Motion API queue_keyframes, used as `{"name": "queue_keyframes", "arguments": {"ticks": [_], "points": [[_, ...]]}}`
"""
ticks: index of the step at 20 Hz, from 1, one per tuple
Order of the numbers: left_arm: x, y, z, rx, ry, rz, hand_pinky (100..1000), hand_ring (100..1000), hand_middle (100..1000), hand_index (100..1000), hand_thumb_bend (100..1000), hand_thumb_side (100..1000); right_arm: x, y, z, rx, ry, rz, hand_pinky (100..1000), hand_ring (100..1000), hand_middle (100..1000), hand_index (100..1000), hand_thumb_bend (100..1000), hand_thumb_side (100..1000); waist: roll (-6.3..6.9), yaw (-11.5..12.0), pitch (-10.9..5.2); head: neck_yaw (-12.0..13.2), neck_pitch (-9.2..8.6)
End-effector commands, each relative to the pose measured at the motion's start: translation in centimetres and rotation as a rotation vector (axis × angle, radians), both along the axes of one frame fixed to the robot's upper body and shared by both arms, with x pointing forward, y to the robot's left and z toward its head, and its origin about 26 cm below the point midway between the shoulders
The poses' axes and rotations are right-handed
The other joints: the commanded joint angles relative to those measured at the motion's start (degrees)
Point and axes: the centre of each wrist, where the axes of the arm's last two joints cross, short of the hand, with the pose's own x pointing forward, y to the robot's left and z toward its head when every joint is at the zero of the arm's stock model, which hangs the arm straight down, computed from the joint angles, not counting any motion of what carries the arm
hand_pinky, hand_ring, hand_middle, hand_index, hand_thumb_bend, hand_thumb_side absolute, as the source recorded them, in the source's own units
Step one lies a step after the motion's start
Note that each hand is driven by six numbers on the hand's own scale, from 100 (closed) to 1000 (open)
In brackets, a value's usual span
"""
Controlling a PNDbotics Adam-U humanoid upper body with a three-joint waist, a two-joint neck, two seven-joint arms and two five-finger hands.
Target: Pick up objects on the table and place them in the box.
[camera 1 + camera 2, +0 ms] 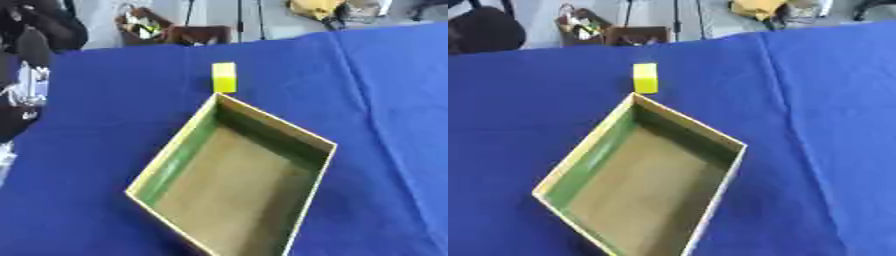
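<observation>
A small yellow block stands on the blue tablecloth just behind the far corner of the box, close to it. The open cardboard box lies askew in the middle of the table, with a green inner wall on its left side and a brown floor that holds nothing. My left arm shows as a black and silver shape at the left edge of the left eye view, ending in my left hand, well left of the block and the box. My right hand shows in neither view.
The blue cloth covers the whole table, with a fold running down its right side. Beyond the far edge stand a brown open box and some yellow clutter on the floor.
</observation>
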Motion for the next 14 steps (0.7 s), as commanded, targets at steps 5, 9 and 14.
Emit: {"name": "queue_keyframes", "arguments": {"ticks": [5,9,14], "points": [[-0.8,-0.6,4.7,0.36,0.016,0.245,500,614,700,848,100,765,-0.3,0.1,0.9,-0.033,-0.018,0.015,696,682,776,902,100,839,0.28,-1.0,-1.34,1.08,-0.52],[0.2,-1.3,6.0,0.488,0.059,0.284,519,639,716,869,100,917,-0.3,0.3,0.9,-0.044,-0.014,0.025,696,682,776,902,100,841,0.6,-1.54,-1.31,1.91,-0.59],[2.5,-1.8,7.3,0.632,0.079,0.334,577,704,771,942,100,841,-0.2,0.5,1.0,-0.06,-0.009,0.037,697,681,776,902,100,848,1.09,-2.92,-1.1,3.38,-0.8]]}}
